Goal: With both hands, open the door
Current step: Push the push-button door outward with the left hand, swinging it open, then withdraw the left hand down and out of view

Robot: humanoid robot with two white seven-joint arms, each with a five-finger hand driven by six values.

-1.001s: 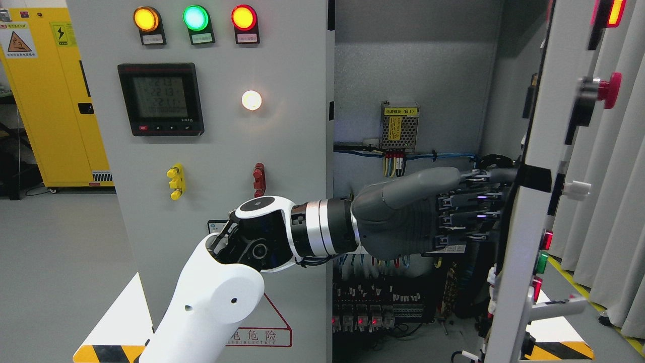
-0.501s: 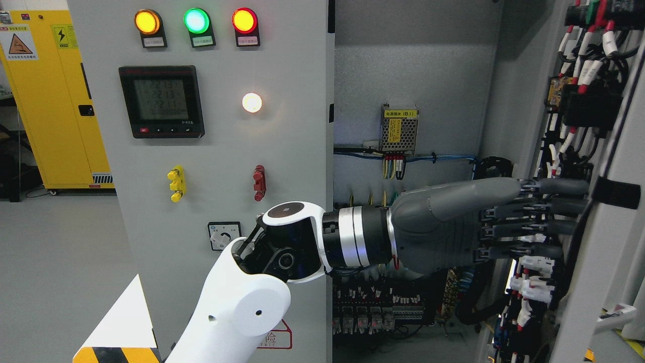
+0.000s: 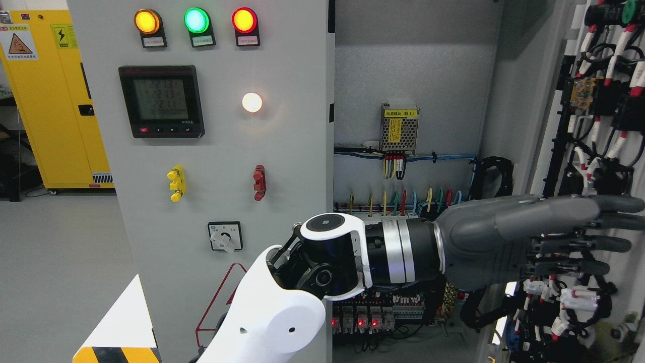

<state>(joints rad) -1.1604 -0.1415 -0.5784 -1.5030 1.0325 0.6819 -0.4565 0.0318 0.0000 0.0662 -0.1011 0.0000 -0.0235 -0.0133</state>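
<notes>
My left arm (image 3: pixel 282 317) enters from the lower left and stretches across the cabinet opening. Its grey left hand (image 3: pixel 579 237) is open, fingers straight and laid flat against the inner side of the right door (image 3: pixel 604 126). That door is swung far out to the right, showing its black, red and white wiring. The left door (image 3: pixel 211 151) stays closed, with four lamps, a meter and a rotary switch (image 3: pixel 225 236) on its face. My right arm does not show.
Inside the cabinet (image 3: pixel 408 75) are a small power supply (image 3: pixel 399 129), coloured wires and rows of terminals (image 3: pixel 363 312) below my forearm. A yellow cabinet (image 3: pixel 45 101) stands at the far left on grey floor.
The right door has swung further open to the right; its edge and front buttons have left view. My left hand followed it rightward and slightly down, staying flat on its inner side.
</notes>
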